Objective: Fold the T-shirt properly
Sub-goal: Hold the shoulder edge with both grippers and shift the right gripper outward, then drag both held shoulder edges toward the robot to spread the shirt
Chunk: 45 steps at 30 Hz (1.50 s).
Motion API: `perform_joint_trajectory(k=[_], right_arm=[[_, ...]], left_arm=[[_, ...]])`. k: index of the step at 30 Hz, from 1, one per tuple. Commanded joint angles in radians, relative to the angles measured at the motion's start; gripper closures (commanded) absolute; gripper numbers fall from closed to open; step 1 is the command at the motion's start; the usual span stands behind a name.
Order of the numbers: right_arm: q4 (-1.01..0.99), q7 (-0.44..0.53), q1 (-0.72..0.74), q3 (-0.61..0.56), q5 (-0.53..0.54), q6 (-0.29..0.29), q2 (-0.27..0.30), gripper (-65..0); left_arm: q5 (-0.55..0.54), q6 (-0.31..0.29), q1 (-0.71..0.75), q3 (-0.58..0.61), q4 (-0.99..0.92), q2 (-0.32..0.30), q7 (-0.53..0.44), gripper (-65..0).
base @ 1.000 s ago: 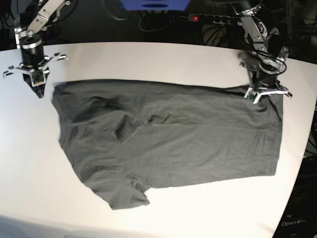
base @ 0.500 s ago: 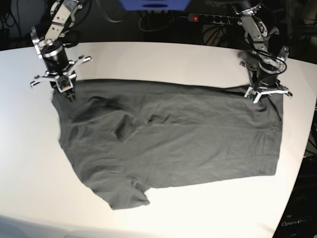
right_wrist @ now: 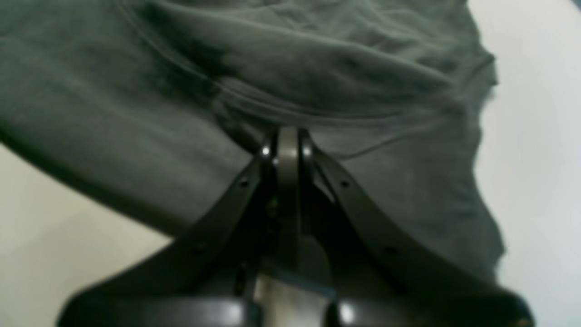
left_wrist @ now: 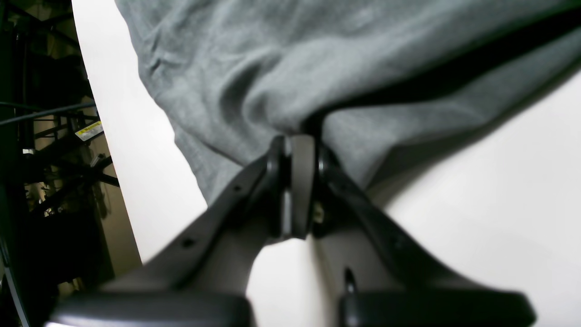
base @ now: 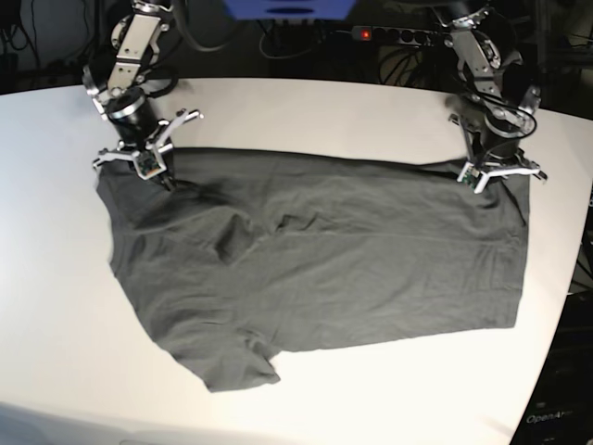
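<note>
On the base view's left, the right claw (base: 153, 171) sits pressed together on the far edge of the wrinkled dark charcoal-grey cotton T-shirt (base: 315, 264), spread flat on the white counter (base: 306, 111). Whether cloth is pinched there, the blurred wrist view won't say. Far right, the left claw (base: 496, 176) is clamped on the shirt's corner, its tips buried in folds.

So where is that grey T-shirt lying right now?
In the base view the T-shirt lies spread across the middle of the white table, with the right gripper at its far-left corner and the left gripper at its far-right corner.
</note>
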Motion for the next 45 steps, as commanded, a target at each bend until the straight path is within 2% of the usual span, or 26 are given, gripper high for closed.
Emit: perform_joint_trajectory(k=[1,6,17,24,27,32,35,45], right_arm=[[0.003,0.022,0.001,0.003,0.014,-0.005,0.005,-0.4],[-0.031,0.017,0.021,0.007,0.014,-0.005,0.016,-0.4],[-0.078,0.024,0.051,0.119,0.014,-0.005,0.019,-0.4],[-0.08,0.024,0.051,0.193,0.017,-0.005,0.019,-0.4],[-0.101,0.024,0.051,0.199,0.017,-0.005,0.025,-0.4],[-0.203,0.024,0.051,0.215,0.017,-0.005,0.079,-0.4],[-0.22,0.017,0.051,0.215,0.016,-0.005,0.094,-0.4],[-0.217,0.016,-0.019,0.215,0.01,-0.005,0.097,-0.6]], left_arm=[[0.007,-0.014,-0.005,-0.002,0.011,0.0,0.009,-3.1],[0.007,-0.014,-0.015,0.0,0.011,0.007,0.008,-3.1],[-0.004,-0.014,-0.031,0.006,0.101,0.04,0.006,-3.1],[-0.035,-0.014,-0.034,0.001,0.112,0.034,0.006,-3.1],[-0.035,-0.014,-0.029,0.001,0.112,0.032,0.006,-3.1],[-0.039,-0.014,-0.028,0.0,0.129,0.032,0.006,-3.1],[-0.087,-0.014,-0.026,0.0,0.155,0.032,0.011,-3.1],[-0.105,-0.014,-0.023,-0.006,0.172,0.032,0.012,-3.1]])
